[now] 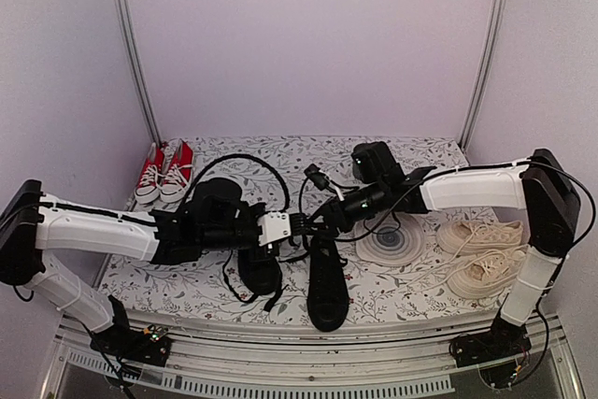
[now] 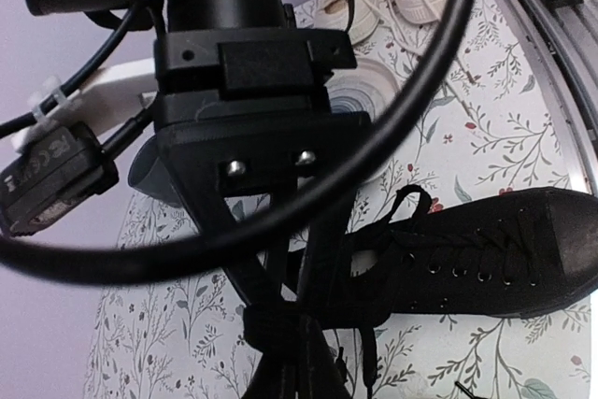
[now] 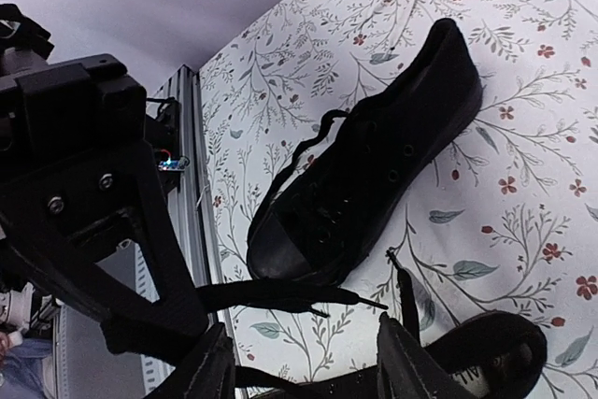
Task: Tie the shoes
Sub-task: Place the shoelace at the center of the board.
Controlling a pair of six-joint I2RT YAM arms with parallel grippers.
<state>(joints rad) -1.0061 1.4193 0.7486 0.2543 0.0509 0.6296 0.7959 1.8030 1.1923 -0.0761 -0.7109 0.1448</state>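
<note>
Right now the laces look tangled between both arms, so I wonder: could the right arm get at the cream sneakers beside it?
Probably yes: the cream sneakers lie in the open near the right arm's base, nothing on them, and the right gripper has open jaws.

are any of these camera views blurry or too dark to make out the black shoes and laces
Top view: sharp and evenly lit, but the black shoes merge with the dark grippers. Left wrist view: the other arm's gripper and a cable loom dark up close; the shoe's eyelets stay readable. Right wrist view: clear floral tablecloth, black lace distinct, foreground fingers slightly soft.

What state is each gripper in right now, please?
Left gripper: shut, apparently pinching a black lace.
Right gripper: open, holding nothing.
</note>
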